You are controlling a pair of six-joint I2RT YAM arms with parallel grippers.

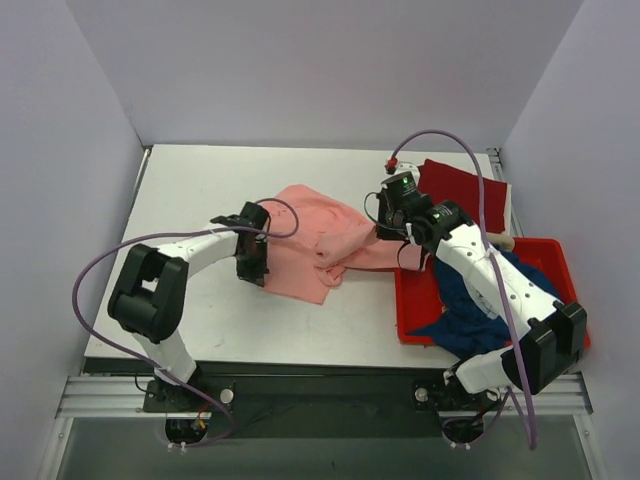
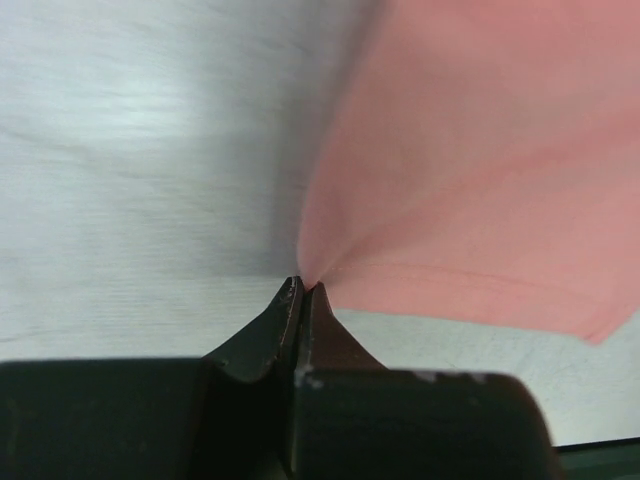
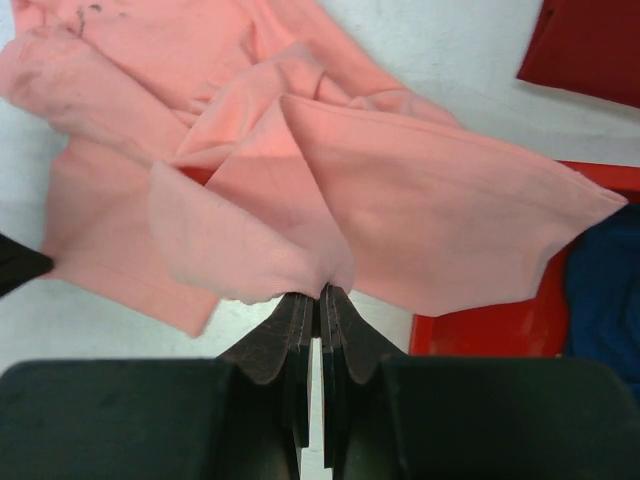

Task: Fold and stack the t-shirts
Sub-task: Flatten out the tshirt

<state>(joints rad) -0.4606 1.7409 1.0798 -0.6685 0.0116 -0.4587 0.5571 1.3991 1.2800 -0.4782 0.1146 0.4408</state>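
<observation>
The salmon-pink t-shirt (image 1: 315,240) lies crumpled on the table's middle. My left gripper (image 1: 252,262) is shut on its left edge; in the left wrist view the cloth (image 2: 470,180) fans out from the pinched fingertips (image 2: 303,287). My right gripper (image 1: 390,232) is shut on the shirt's right side, cloth (image 3: 420,190) bunched at the tips (image 3: 318,293), lifted over the tub's left rim. The dark red t-shirt (image 1: 462,187) lies flat at the back right and shows in the right wrist view (image 3: 590,45). The navy blue t-shirt (image 1: 470,300) lies in the red tub.
The red plastic tub (image 1: 555,255) stands at the right front, under my right arm; its rim shows in the right wrist view (image 3: 480,325). White walls enclose the table (image 1: 200,190) on three sides. Purple cables loop from both arms.
</observation>
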